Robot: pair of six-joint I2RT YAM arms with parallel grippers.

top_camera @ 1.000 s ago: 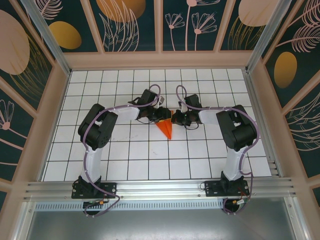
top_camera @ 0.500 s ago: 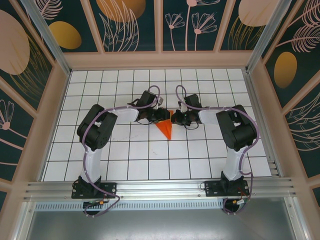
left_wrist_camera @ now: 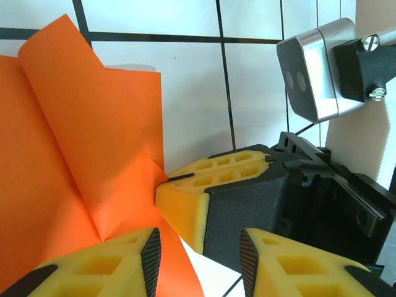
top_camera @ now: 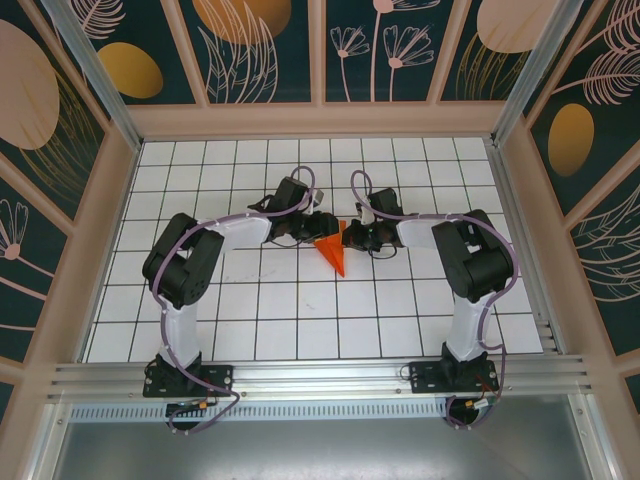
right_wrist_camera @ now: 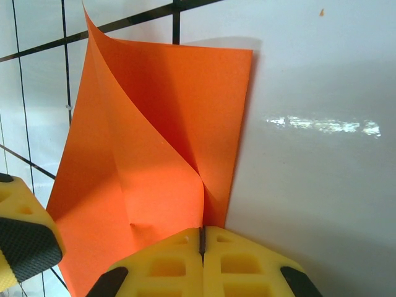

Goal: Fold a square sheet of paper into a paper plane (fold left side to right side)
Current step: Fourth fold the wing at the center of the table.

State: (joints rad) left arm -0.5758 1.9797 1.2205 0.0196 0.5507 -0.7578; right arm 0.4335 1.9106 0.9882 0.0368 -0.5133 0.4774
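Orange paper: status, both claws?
Right claw shut on orange paper edge. Left claw open at the paper, nothing gripped. One flap curled up. Claw tips crowded close together.

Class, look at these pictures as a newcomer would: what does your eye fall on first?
The bright orange paper, folded to a point, lies midway on the white gridded table. At its far end, the right end effector is pinched shut on a raised flap, while the left end effector stands open close beside it.
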